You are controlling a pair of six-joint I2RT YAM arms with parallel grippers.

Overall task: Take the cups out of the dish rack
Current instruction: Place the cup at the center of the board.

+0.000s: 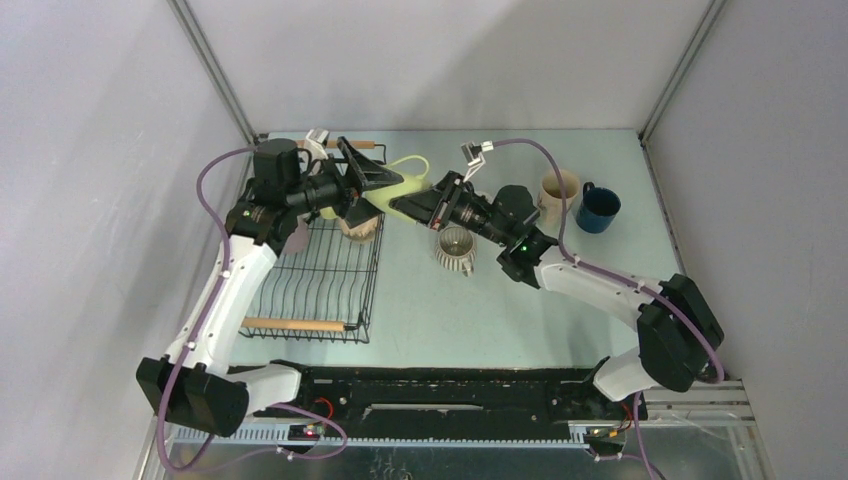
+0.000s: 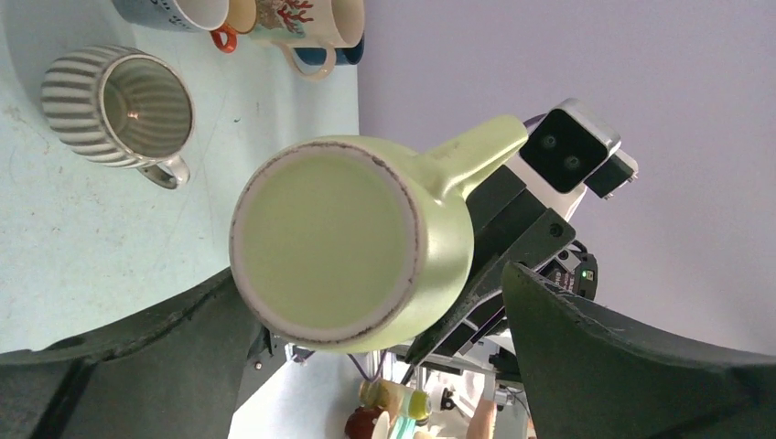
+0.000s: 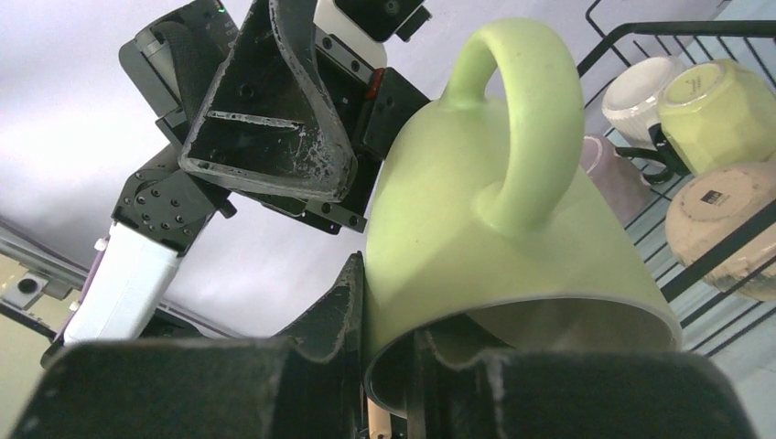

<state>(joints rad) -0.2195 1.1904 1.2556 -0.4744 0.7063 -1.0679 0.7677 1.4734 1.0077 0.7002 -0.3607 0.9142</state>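
Observation:
A pale yellow-green cup hangs in the air beside the dish rack, between both arms. My right gripper is shut on its rim, one finger outside the wall and one inside; in the top view this gripper comes in from the right. My left gripper stands open around the cup's base, both fingers spread wide of it. Other cups lie in the rack: a white one, a yellow-green one and a tan one.
On the table stand a ribbed cream cup, a tan cup and a dark blue cup, right of the rack. The rack's near wooden handle lies by the left arm. Grey walls close in the table.

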